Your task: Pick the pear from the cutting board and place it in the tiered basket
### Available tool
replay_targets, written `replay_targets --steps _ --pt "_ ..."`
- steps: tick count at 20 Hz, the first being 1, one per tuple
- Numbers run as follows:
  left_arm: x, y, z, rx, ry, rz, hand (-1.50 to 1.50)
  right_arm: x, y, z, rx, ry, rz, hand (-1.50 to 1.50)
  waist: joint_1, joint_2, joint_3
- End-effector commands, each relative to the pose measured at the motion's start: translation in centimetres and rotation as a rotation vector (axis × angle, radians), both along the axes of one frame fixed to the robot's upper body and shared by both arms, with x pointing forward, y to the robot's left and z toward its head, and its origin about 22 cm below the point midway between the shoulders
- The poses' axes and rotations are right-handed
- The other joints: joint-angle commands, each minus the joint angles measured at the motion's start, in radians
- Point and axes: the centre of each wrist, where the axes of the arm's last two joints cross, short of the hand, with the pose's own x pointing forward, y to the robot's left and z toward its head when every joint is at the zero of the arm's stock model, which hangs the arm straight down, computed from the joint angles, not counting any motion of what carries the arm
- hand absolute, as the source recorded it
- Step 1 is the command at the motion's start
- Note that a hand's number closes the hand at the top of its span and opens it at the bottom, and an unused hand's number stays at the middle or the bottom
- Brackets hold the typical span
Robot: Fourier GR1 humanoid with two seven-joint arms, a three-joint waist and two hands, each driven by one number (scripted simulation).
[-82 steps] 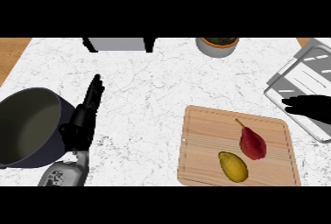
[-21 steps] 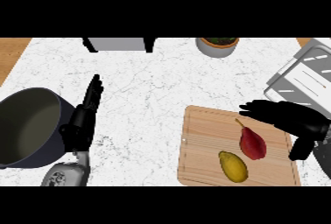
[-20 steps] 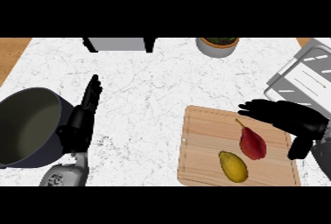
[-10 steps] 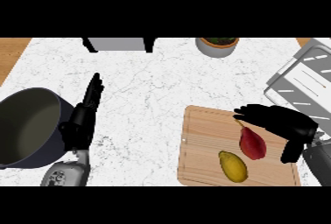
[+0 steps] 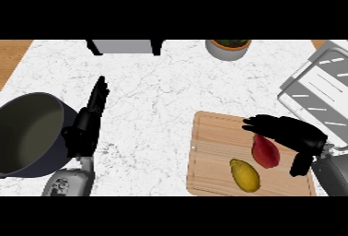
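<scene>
Approach step. The right hand [image 5: 289,133], fingers spread and holding nothing, hovers over the cutting board [image 5: 211,156] beside a red fruit [image 5: 265,151]. This red pear [image 5: 245,175] lies at the hand's 7 o'clock; next, descend and close around it. The left hand [image 5: 88,124] rests open.

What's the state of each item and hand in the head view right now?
yellow fruit: lying on the cutting board, not held.
red pear: lying on the board, right hand partly over its top end.
cutting board: flat on the counter.
tiered basket: at the right edge, no pear in it.
pot: upright, looks empty.
right hand: open, over the board.
left hand: open, resting beside the pot.
</scene>
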Motion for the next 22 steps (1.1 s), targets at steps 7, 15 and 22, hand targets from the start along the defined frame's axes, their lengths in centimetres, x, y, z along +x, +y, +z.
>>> replay_targets --steps 7,15,22 --pt "0.2 -1.4 -0.7 0.009 -0.011 0.005 0.0 -0.9 -0.9 -2.2 0.095 0.026 -0.024 1.5 -0.003 0.0 0.0" --pt "-0.7 -0.1 -2.5 0.008 0.004 -0.004 0.0 0.7 1.0 -4.2 0.108 -0.218 0.043 1.5 0.002 0.002 0.0" --pt "-0.9 0.0 -0.5 0.002 -0.012 0.037 0.0 -8.7 -15.8 -1.6 -0.36 -0.263 -0.034 1.5 -0.047 -0.005 0.002"
